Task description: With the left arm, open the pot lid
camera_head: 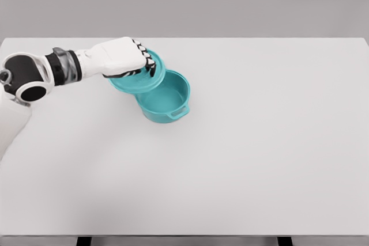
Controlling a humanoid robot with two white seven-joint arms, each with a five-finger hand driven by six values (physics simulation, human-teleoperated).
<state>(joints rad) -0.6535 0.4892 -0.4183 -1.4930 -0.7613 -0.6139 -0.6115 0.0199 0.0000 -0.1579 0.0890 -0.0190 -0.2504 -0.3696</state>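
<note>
A teal pot (167, 101) stands on the white table (259, 142), left of the middle, with a small handle at its front right. Its inside shows, open at the top. The teal lid (138, 80) hangs above and to the left of the pot, overlapping the pot's left rim in the picture. My left hand (135, 59) lies over the lid with its fingers curled on it; the lid's knob is hidden under the palm. The left arm comes in from the left edge. The right arm does not show.
</note>
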